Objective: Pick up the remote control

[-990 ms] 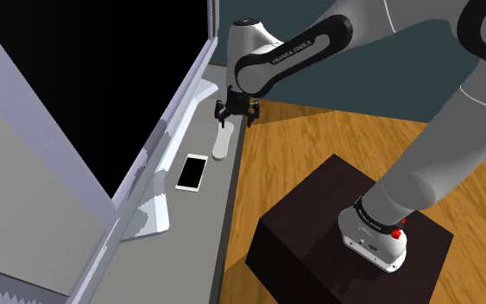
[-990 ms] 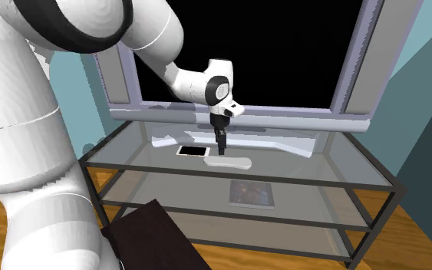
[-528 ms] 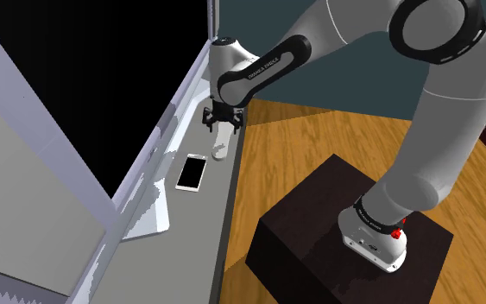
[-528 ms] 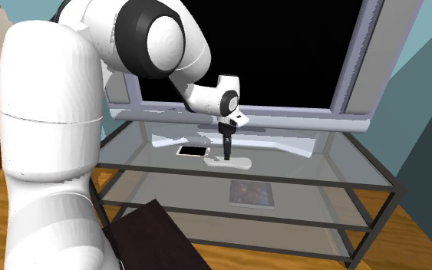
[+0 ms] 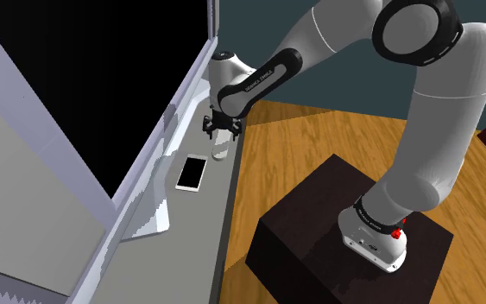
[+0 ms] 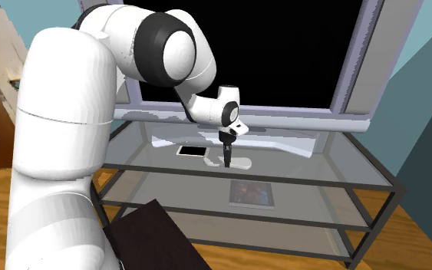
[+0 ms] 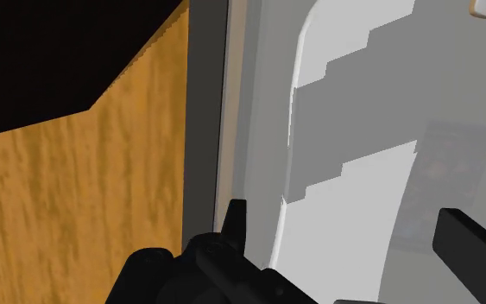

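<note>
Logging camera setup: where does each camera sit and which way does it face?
Shoulder view: beside the stand, looking down along the glass unit; arm and tool show.
Second exterior view: in front of the unit, facing the TV; arm looms at its left.
Wrist view: on the hand, looking down the open tool onto the remote; both fingers show.
Shared: both exterior views show the phone beside the remote.

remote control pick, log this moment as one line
phase: pre-grasp | gripper: open, low over remote control | remote control: white, flat on glass top shelf, unlifted | white phone: beside it
</note>
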{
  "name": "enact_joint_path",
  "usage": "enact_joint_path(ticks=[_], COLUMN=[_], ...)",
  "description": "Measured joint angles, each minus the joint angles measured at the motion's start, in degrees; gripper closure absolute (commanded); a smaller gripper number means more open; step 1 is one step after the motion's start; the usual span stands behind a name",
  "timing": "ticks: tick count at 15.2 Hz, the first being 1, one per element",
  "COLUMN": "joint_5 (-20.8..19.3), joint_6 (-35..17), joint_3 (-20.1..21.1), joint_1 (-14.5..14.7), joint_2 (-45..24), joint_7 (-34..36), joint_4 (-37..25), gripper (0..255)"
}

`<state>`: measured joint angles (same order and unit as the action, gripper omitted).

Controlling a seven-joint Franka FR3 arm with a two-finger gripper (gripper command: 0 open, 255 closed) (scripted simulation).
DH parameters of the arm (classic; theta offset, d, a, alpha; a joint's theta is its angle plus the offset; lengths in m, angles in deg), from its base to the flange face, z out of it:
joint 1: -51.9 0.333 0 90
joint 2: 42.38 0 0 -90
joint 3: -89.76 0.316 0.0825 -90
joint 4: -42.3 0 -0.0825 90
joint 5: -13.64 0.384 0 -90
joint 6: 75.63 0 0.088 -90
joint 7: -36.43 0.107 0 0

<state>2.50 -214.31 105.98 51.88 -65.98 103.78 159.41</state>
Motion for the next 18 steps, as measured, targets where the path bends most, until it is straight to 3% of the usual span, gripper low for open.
enact_joint_path(ticks=[10,18], joint_5=[-0.07,1.69], joint_6=[-0.21,3.88], joint_3=[-0.06,0.91], joint_1=[0.00,-0.66], joint_2=[-0.11,3.60], joint_7=[0.05,-1.15], joint_4=[-0.04,-0.47], gripper=[255,255])
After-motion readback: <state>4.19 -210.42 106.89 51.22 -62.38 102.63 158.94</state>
